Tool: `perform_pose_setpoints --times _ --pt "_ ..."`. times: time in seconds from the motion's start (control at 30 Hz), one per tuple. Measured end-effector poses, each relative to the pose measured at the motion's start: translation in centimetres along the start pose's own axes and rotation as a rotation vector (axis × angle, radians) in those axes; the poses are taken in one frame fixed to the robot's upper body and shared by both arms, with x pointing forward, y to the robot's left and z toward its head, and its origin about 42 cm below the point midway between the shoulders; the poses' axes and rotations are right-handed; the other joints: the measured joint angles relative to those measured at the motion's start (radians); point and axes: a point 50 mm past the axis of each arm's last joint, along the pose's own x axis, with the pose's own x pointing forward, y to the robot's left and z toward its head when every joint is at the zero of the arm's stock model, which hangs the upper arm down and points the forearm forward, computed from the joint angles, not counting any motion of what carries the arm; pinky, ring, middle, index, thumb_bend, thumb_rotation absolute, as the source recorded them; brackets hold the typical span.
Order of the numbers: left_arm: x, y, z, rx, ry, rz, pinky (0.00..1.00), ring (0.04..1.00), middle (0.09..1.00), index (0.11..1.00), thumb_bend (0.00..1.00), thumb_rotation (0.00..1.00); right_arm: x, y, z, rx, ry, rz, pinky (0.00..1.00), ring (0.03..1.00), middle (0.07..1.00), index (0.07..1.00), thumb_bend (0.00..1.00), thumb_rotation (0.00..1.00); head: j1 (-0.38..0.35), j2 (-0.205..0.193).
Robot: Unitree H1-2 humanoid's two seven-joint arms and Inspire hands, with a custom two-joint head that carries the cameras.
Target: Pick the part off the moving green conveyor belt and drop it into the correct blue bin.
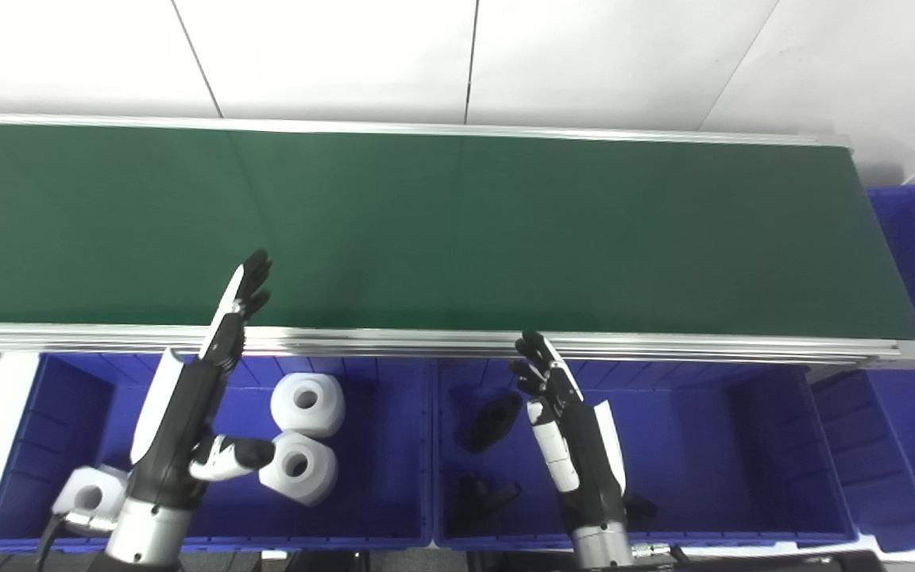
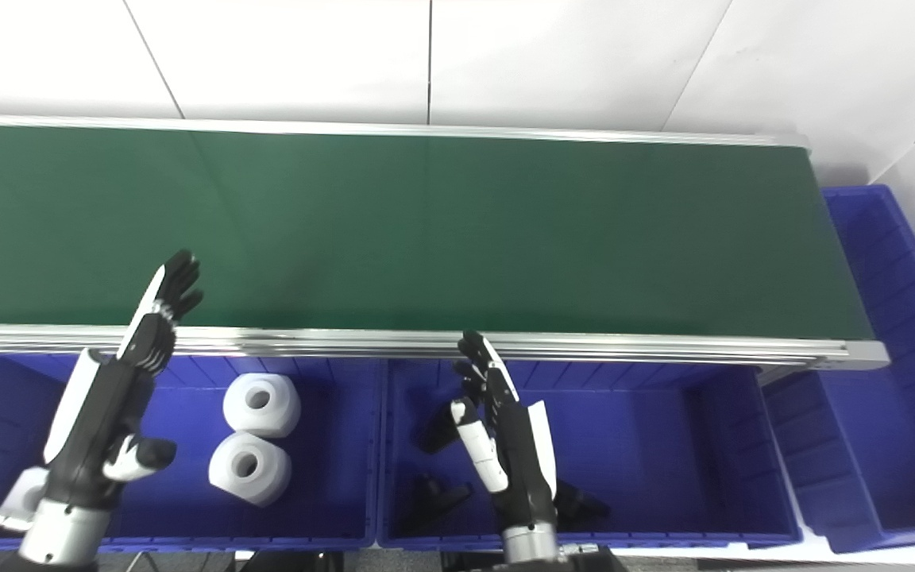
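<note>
The green belt (image 1: 457, 230) lies bare from end to end, so a hand could sweep anywhere across it. Its near metal rail (image 1: 442, 343) runs between the belt and the bins below. The left hand (image 1: 195, 413), fingers spread, reaches over that rail; the right hand (image 1: 573, 433), also spread, has its fingertips just over it. In the left bin (image 1: 13, 445) three white rolls (image 1: 308, 403) crowd the middle and near left corner. The middle bin (image 1: 743, 445) has black parts (image 1: 493, 421) on its left side, its right half free. The far bin (image 1: 914, 262) sits past the belt's right end.
</note>
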Motion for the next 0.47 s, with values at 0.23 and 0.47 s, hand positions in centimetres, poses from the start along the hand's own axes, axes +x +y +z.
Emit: perform_pose_setpoints --times 0.23,0.47 --pt "-0.8 -2.2 -2.7 -0.083 0.071 0.064 0.96 1.000 1.000 1.000 0.92 0.89 -0.3 -0.6 0.1 0.006 -0.045 -0.003 0.88 0.871 0.915 0.920 0.80 1.00 0.048 -0.021" --pt "-0.3 -2.9 -3.1 -0.172 0.068 0.083 0.98 1.000 1.000 1.000 0.90 0.86 -0.7 -0.7 -0.2 0.010 -0.060 -0.019 0.94 0.928 0.966 0.994 0.78 1.00 0.043 -0.028"
